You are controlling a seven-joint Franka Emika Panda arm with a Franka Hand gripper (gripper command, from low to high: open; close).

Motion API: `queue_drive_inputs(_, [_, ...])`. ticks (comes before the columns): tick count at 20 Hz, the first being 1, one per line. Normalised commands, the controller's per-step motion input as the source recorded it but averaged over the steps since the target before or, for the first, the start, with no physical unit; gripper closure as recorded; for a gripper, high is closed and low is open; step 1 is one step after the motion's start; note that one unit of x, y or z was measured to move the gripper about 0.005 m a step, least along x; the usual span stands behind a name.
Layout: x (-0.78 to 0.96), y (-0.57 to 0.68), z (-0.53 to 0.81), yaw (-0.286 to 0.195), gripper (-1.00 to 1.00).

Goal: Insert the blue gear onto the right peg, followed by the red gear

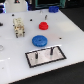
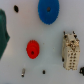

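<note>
Picking up the flat, round, bright-blue plastic gear (image 1: 40, 40) looked to be the step in hand, since in the exterior view it lay on the white table (image 1: 70, 35), apart from and just behind the grey, black-edged rectangular plate (image 1: 47, 56), with nothing on either of the plate's two thin dark pins. The right peg (image 1: 52, 51), taken as the pin toward the exterior view's right, stood bare and upright. The small round red plastic gear (image 1: 43, 25) sat farther back, well apart from the plate. Only one gripper finger showed, at the wrist view's left edge, so I could not tell how far its fingers were spread or whether they held anything; judging by both gears resting on the table, it probably carried nothing. To do the step well, the arm should descend centred over the blue gear (image 2: 48, 11), close across its rim or raised hub, and lift it level so the hub hole stays square to the peg. Being a disc, the blue gear had no long axis in plan; it lay flat with its hub and bore axis pointing straight up, already parallel to the peg. A cream, blocky object (image 1: 19, 26) stood near the red gear (image 2: 32, 49) and should be avoided.
</note>
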Motion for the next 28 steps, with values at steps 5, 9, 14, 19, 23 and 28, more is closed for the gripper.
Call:
queue_drive_inputs(5, [-0.27, -0.03, -0.42, 0.000, -1.00])
queue_drive_inputs(9, [-0.24, -0.05, -0.43, 0.000, -1.00])
queue_drive_inputs(14, [-0.15, -0.05, -0.46, 0.000, -1.00])
queue_drive_inputs(19, [-0.08, -0.09, -0.47, 0.000, -1.00])
queue_drive_inputs(23, [-0.09, -0.12, -0.48, 0.000, -1.00])
queue_drive_inputs(28, [-0.14, -0.16, -0.47, 0.000, -1.00])
